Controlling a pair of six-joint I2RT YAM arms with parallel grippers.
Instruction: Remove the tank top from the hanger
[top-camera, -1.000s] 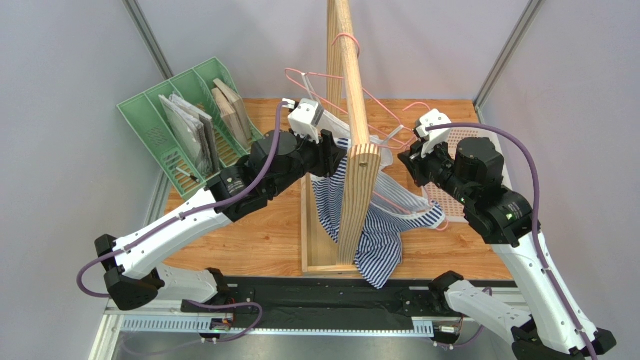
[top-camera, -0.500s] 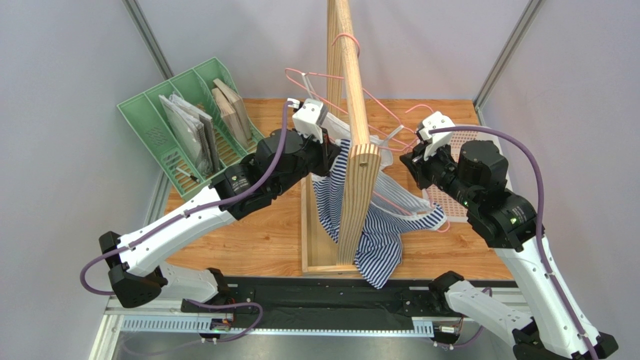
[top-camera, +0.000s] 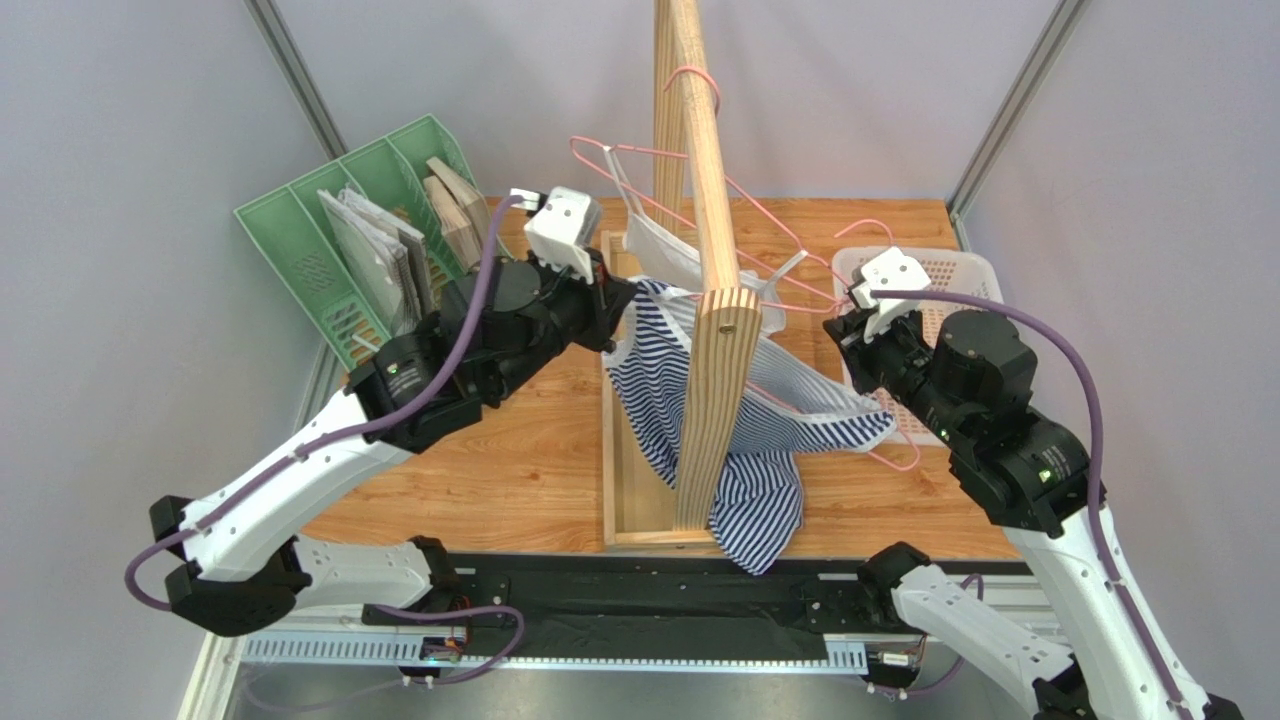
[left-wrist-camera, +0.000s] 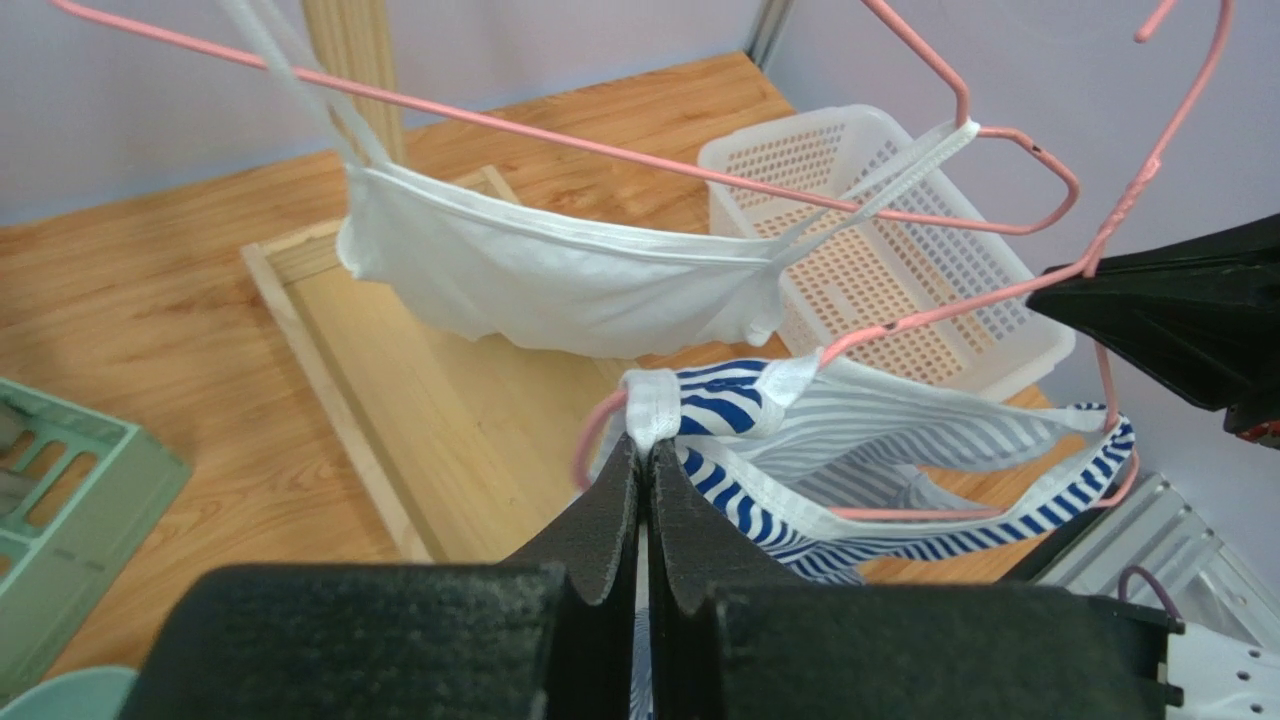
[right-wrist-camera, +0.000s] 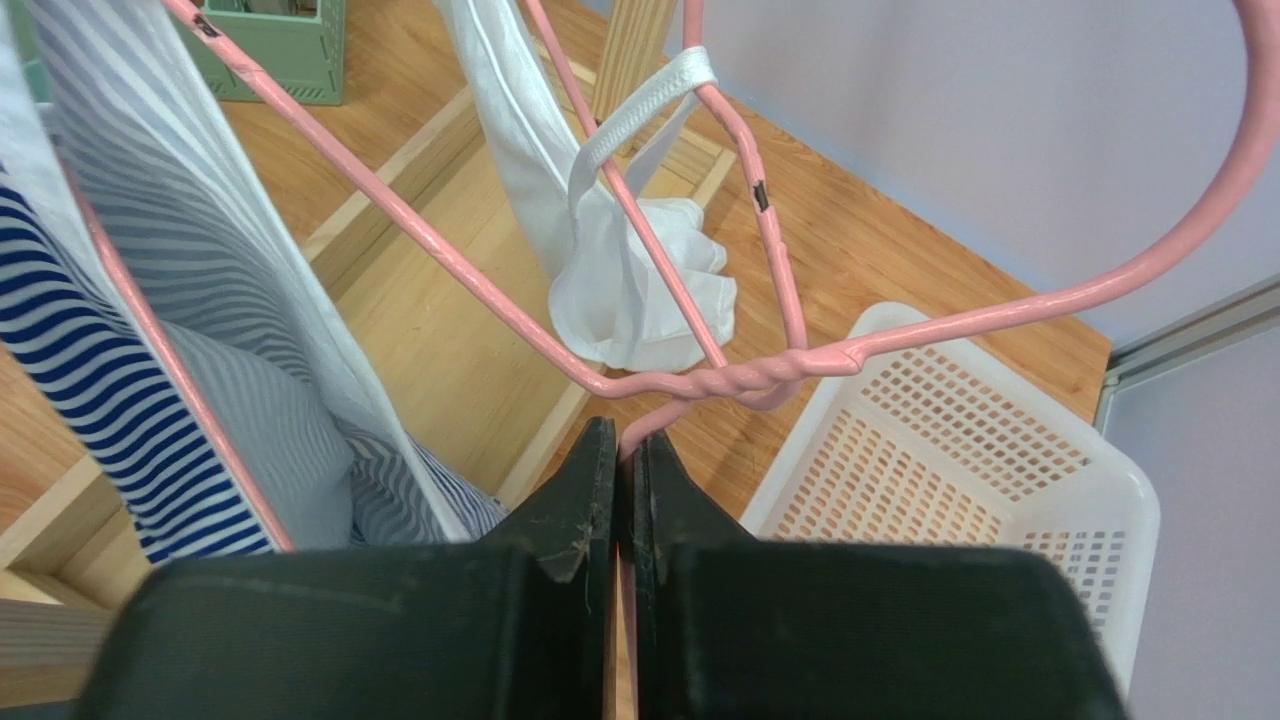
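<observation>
Left gripper (left-wrist-camera: 646, 455): fingers pinched together on the white-trimmed strap edge of the blue-and-white striped cotton tank top (top-camera: 781, 435).
Right gripper (right-wrist-camera: 621, 438): clamped on the pink wire hanger (right-wrist-camera: 751, 383), just below its twisted neck.
Tank top: on the hanger, spread crosswise between both grippers behind the upright wooden rack post (top-camera: 709, 345). Long axis runs left to right; the hem droops toward the rack base.

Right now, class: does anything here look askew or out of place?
The striped tank top hangs lopsided: the left pincer pinches one edge, the rest sags from the tilted pink hanger clamped at its twisted neck by the right pincer.
</observation>
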